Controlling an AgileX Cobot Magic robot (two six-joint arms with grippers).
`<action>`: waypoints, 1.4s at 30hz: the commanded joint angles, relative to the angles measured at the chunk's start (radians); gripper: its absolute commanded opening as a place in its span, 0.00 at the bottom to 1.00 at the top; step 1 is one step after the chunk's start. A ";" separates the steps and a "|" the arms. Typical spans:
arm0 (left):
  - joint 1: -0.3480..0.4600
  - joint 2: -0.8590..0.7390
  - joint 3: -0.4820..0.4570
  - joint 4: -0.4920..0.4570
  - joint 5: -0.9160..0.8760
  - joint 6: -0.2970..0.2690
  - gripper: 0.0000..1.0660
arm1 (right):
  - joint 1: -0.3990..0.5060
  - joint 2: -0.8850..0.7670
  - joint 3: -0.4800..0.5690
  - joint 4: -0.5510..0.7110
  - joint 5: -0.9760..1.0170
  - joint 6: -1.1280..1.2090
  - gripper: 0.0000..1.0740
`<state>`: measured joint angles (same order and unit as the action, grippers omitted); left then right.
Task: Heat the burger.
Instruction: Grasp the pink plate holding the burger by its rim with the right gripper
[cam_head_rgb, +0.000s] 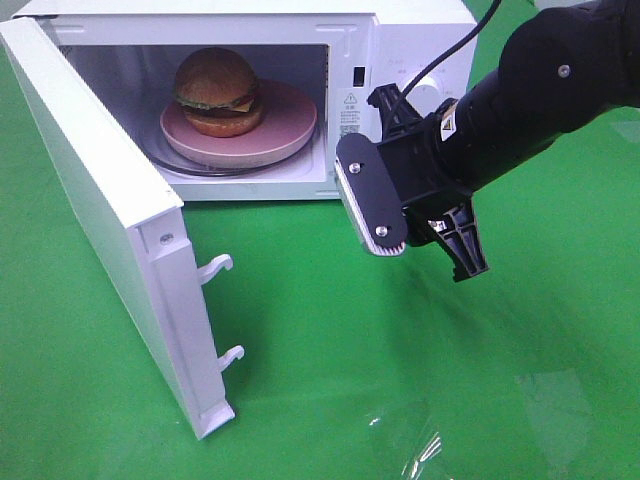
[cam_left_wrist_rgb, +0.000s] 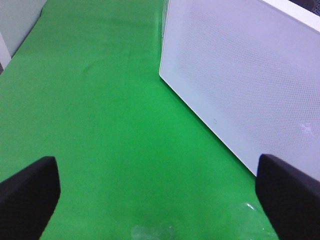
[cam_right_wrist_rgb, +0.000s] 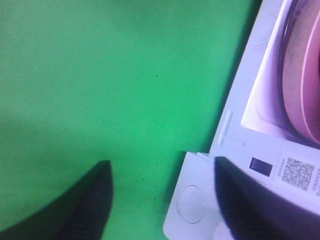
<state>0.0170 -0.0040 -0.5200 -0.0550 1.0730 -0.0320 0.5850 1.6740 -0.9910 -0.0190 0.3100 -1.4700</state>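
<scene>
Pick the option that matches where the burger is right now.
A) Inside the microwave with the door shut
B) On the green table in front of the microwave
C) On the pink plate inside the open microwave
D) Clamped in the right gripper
C: the burger sits on the pink plate inside the microwave, whose door stands swung open.

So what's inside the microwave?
A burger sits on a round pink plate in the microwave, whose door is open. The plate covers most of the floor under it, and the burger covers the plate's middle.
</scene>
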 joint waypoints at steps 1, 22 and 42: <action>0.002 -0.006 0.003 -0.004 -0.007 -0.001 0.93 | 0.002 -0.008 -0.007 -0.010 -0.011 0.062 0.76; 0.002 -0.006 0.003 -0.004 -0.007 -0.001 0.93 | 0.063 0.171 -0.214 -0.144 -0.069 0.216 0.87; 0.002 -0.006 0.003 -0.004 -0.007 -0.001 0.93 | 0.081 0.398 -0.476 -0.144 -0.059 0.269 0.84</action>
<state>0.0170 -0.0040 -0.5200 -0.0550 1.0730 -0.0320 0.6660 2.0490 -1.4330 -0.1620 0.2450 -1.2170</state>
